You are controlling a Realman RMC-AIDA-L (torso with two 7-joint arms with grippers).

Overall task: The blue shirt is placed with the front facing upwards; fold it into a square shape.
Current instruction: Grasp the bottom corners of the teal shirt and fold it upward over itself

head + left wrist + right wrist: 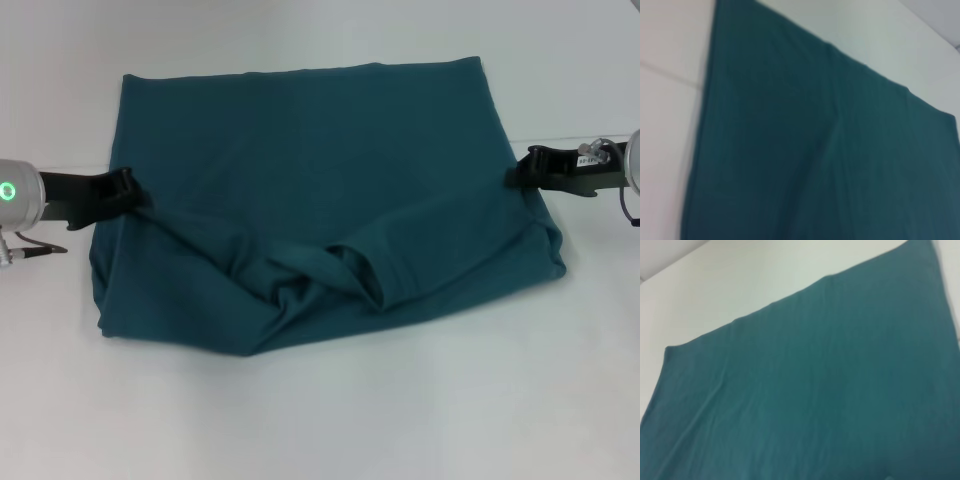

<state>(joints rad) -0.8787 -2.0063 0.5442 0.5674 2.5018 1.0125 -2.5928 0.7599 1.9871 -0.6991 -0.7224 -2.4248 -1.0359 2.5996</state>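
Note:
The blue shirt lies on the white table with its plain teal side up, folded into a wide rectangle. Its near edge is bunched, with a sleeve fold near the middle front. My left gripper is at the shirt's left edge, shut on the cloth, and creases run from it toward the centre. At the right edge my right gripper is also shut on the cloth. The left wrist view shows only the flat teal shirt and table. The right wrist view shows the same shirt. No print or collar shows.
A seam line in the table runs behind the left arm and continues on the right. Bare white surface lies in front of the shirt and behind it.

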